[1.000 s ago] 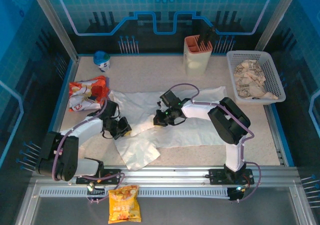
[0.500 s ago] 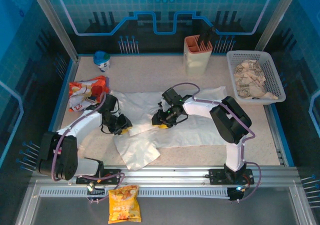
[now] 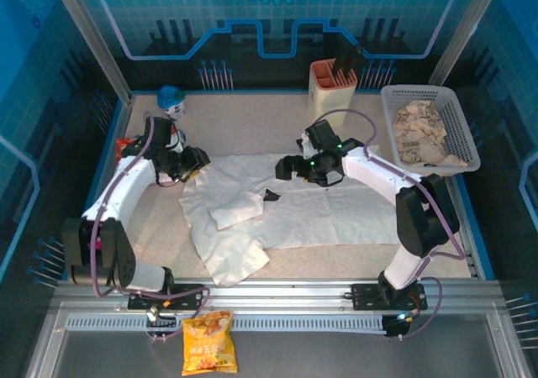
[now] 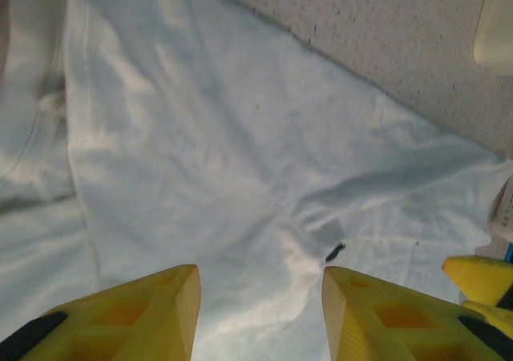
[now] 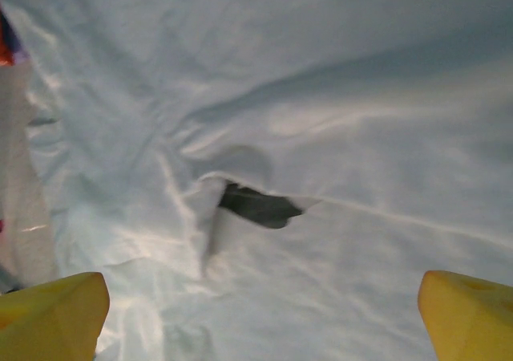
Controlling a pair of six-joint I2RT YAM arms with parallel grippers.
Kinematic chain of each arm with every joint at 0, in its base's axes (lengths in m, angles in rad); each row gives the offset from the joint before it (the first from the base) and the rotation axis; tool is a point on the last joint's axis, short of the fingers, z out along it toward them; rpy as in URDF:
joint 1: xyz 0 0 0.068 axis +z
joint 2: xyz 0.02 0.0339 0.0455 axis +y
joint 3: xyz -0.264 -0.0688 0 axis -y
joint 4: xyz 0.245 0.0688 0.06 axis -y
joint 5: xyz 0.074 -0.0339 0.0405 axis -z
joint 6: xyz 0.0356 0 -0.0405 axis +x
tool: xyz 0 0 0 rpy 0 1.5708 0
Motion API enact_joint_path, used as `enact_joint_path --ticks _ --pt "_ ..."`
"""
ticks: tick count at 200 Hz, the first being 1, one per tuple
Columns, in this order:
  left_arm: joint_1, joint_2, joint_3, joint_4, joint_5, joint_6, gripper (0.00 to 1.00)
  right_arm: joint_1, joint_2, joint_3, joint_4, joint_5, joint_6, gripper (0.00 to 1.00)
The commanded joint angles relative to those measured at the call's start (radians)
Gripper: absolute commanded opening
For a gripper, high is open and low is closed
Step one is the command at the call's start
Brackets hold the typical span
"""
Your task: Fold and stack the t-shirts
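A white t-shirt [image 3: 303,210] lies spread across the middle of the table, with its left part folded over into a rumpled flap [image 3: 235,210]. A small dark mark [image 3: 271,195] shows near the fold. My left gripper [image 3: 192,164] hovers over the shirt's far left corner; in the left wrist view the gripper [image 4: 260,297] is open, with bare cloth and the dark mark [image 4: 334,253] beyond its yellow fingers [image 4: 144,313]. My right gripper [image 3: 290,166] hangs above the shirt's upper middle. In the right wrist view the gripper [image 5: 264,313] stands wide open over the dark gap [image 5: 256,204] in the cloth.
A white basket [image 3: 458,155] holding crumpled pale cloth stands at the back right. A beige holder [image 3: 332,92] is at the back centre and a blue-capped object [image 3: 171,99] at the back left. A red snack bag [image 3: 126,147] lies under the left arm. A yellow chip bag [image 3: 208,342] lies in front of the rail.
Both grippers opened and let go of the shirt. The left one drew back and up a little, and so did the right one. The folded flap stays lying on the shirt.
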Motion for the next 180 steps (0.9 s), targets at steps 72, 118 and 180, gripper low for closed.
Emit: enact_joint_path --ticks 72,118,180 --pt "-0.035 0.477 0.182 0.223 0.056 -0.096 0.42 -0.236 0.172 0.035 -0.006 -0.007 -0.094 0.95" --pt "-0.011 0.590 0.241 0.172 0.042 -0.065 0.41 -0.341 0.267 0.078 -0.056 0.006 -0.101 0.94" --pt "-0.013 0.751 0.477 0.087 0.053 -0.026 0.40 -0.376 0.328 0.181 -0.057 -0.039 -0.073 0.94"
